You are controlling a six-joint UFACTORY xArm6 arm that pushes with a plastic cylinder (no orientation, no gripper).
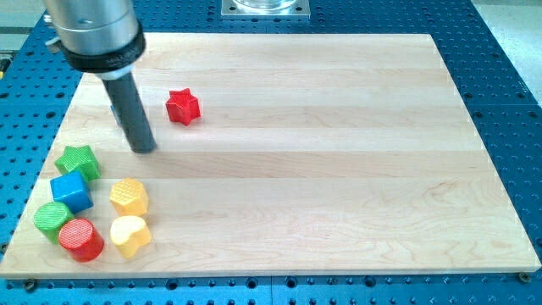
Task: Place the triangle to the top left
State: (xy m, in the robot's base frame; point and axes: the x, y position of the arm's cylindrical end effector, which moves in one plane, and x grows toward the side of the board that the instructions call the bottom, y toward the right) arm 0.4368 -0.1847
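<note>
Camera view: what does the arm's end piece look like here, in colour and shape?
A silver-grey metal cylinder enters from the view's top left, ringed below by a black collar. From it runs a straight, dark grey, round rod ending at my tip. No cables or markings show.

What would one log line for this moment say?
my tip touching nothing | red star to its upper right | green star lower left | blue triangle partly visible behind the rod
</note>
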